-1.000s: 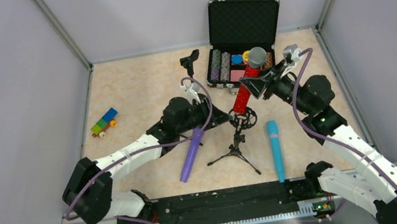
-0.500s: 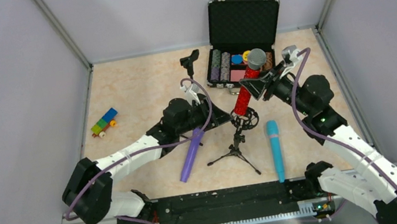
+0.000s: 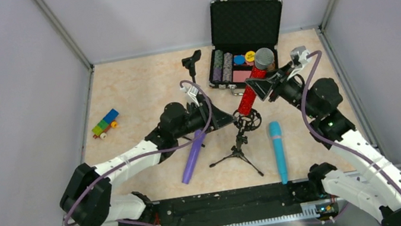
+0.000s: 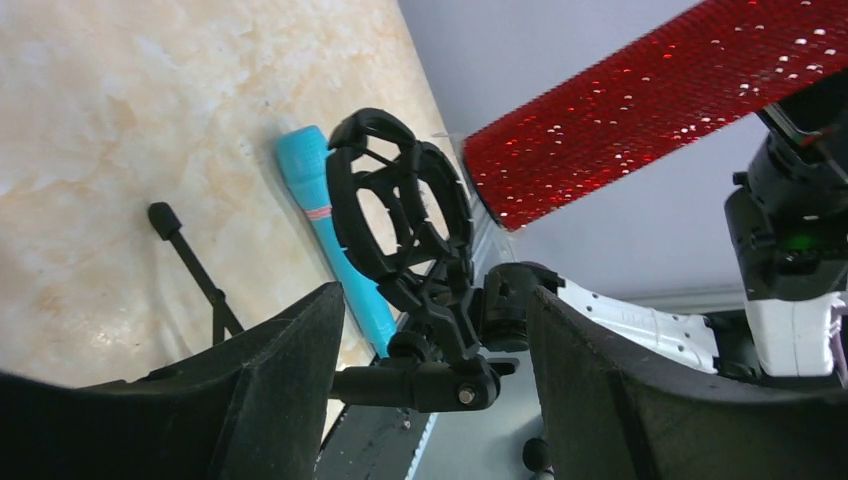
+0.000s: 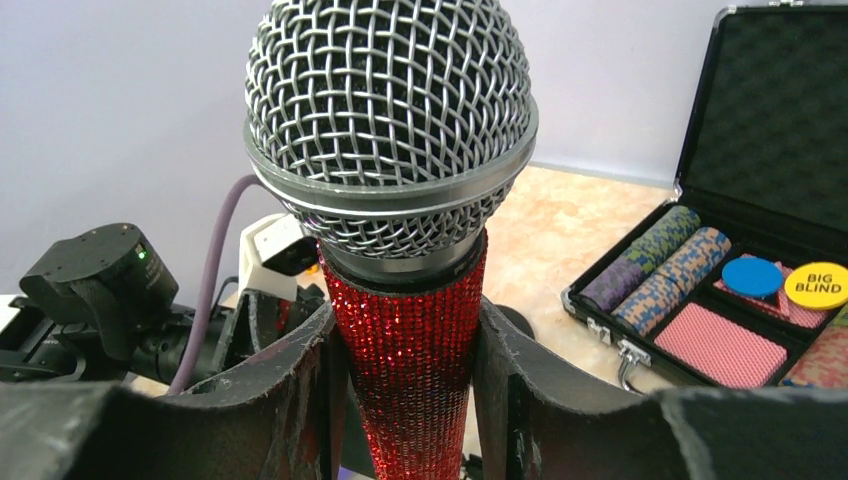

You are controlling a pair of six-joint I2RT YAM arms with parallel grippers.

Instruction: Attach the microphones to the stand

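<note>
Two robot arms are meeting at the middle of a pale stone-patterned table, seen from above. A small black tripod stand is standing at the centre, topped by a ring-shaped holder.

The left gripper is coming in from 9 o'clock, level with the neck of the stand. The right gripper is reaching in from 2 o'clock and clamping the red microphone around its handle. That microphone is slanting, with its silver head up toward 1 o'clock and its lower end just beside the ring.

A purple microphone is lying flat at 8 o'clock of the stand, and a teal microphone is lying flat at 4 o'clock. An open black case holding poker chips is sitting at 12 o'clock. A second small black holder is standing at 11 o'clock, and toy blocks are resting far out at 9 o'clock.

On the left wrist camera, the left gripper is spreading its fingers wide on either side of the stand's neck. The ring is rising between them. The red microphone's butt end is sitting at 2 o'clock of the ring, and whether they touch cannot be told. The teal microphone is lying behind.

On the right wrist camera, the right gripper is squeezing the red microphone's glittery handle between both fingers, with the mesh head filling the top. The case is sitting open at 3 o'clock.
</note>
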